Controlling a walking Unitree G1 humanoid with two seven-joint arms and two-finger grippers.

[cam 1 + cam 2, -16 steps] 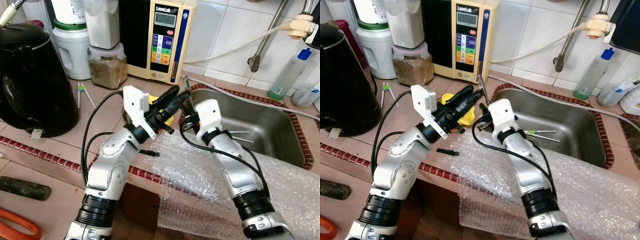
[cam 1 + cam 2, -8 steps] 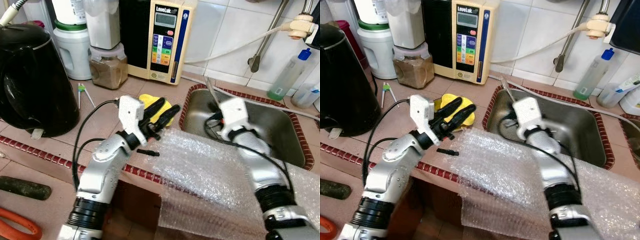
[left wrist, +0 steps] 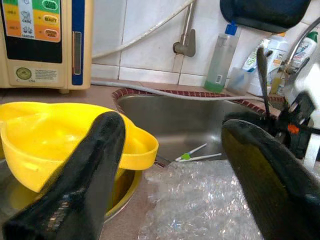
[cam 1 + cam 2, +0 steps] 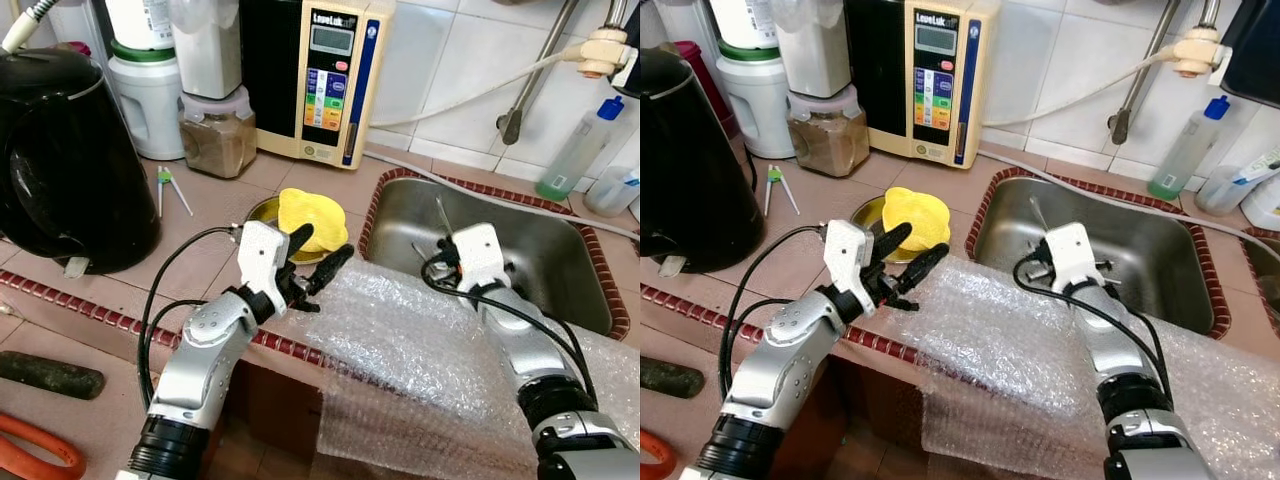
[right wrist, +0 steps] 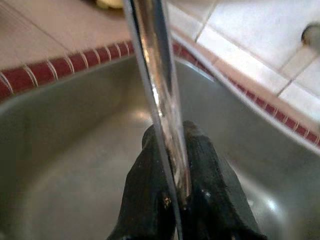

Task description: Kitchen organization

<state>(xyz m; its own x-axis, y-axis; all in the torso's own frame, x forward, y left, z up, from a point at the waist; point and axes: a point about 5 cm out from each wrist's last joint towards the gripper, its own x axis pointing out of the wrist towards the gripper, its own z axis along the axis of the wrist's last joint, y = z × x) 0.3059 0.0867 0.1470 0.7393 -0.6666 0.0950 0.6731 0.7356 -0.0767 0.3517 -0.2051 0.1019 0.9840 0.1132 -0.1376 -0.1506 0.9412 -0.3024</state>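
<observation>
A yellow plastic bowl rests in a shallow metal dish on the tiled counter, left of the steel sink. My left gripper hangs open just in front of the bowl, above the edge of a bubble wrap sheet. In the left wrist view the bowl lies beyond the spread fingers, untouched. My right gripper is over the near left part of the sink, shut on a thin metal utensil that points upward. The right wrist view has the utensil's shaft clamped between the fingertips.
A black kettle stands at the far left. A jar of brown powder and a beige water machine line the back wall. Two green-tipped sticks lie in the sink. A green bottle stands behind the sink.
My right gripper carried the metal utensil from beside the yellow bowl rightward over the sink. My left gripper moved down in front of the bowl, staying open; the bowl now shows whole.
</observation>
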